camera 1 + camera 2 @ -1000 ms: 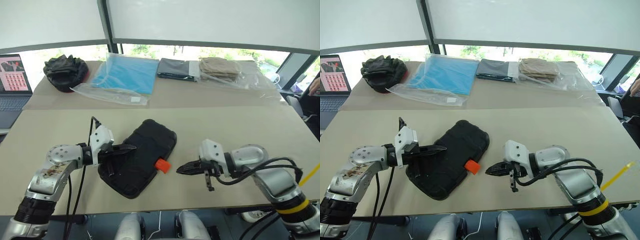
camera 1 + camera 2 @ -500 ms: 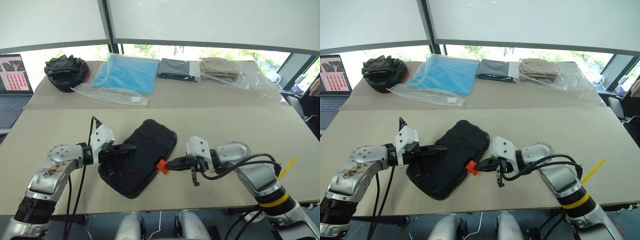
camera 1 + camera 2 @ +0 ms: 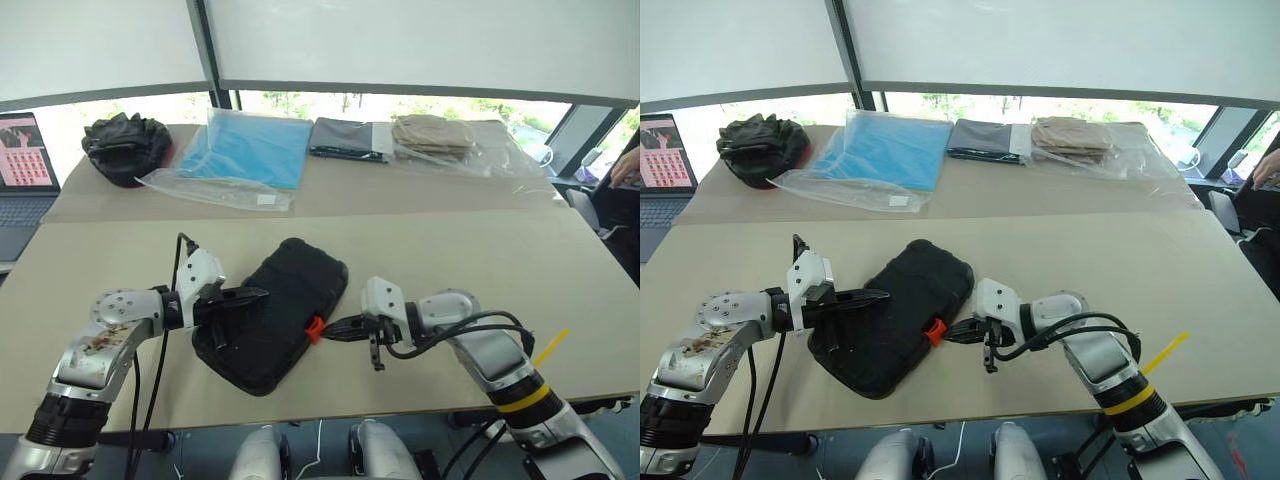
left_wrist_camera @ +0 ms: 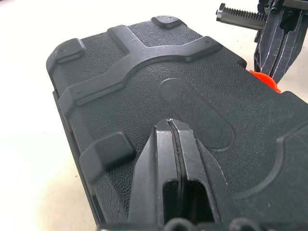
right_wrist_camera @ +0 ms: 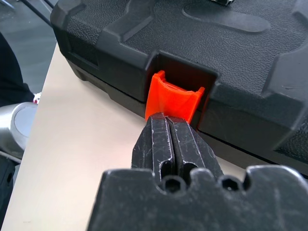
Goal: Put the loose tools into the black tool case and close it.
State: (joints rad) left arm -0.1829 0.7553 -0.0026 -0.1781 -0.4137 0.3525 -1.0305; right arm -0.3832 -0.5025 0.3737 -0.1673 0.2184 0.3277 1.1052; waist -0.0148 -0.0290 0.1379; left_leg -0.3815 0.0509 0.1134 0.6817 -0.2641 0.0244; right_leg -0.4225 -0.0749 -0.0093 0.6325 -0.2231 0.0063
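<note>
Here, both claws pinched shut, empty — right claw (image 5: 169, 126) at the orange latch (image 5: 174, 97), left claw (image 4: 172, 126) on the black tool case (image 3: 275, 315).

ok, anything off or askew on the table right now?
Only the small orange latch: it sticks out from the shut black hard-plastic tool case, not snapped flat, with the shut right gripper against it. The case lies diagonal on the table.

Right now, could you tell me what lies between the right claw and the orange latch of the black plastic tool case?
Nothing: in the right wrist view the shut right claw tips meet the orange latch of the black plastic tool case.
</note>
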